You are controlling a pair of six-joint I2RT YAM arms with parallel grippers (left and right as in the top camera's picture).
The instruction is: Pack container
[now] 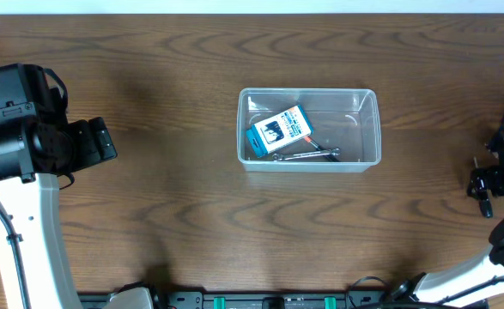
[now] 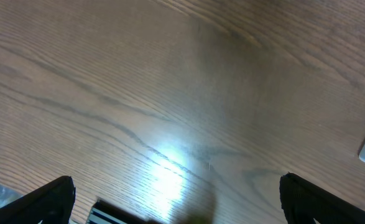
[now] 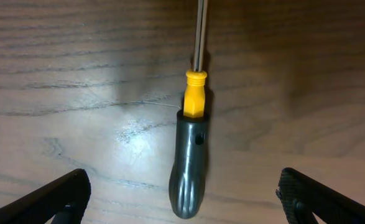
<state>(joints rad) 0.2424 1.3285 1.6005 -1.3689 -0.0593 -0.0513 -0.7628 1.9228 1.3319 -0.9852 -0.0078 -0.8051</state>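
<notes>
My right gripper (image 3: 182,190) hangs over the screwdriver (image 3: 191,143) at the table's (image 1: 148,215) right edge. Its jaws are spread wide on either side of the grey handle and touch nothing, which I read as lining up for a pinch. The screwdriver lies flat, its long axis crossing the line between the fingers. The handle butt is nearest the wrist and the shaft points away past the yellow collar. The overhead hides it, so I can't give its scene heading.

The clear container (image 1: 308,166) sits mid-table, already holding a blue card box (image 1: 279,129) and a wrench (image 1: 307,155). My left gripper (image 2: 176,186) waits far left, open and empty, out of the way.
</notes>
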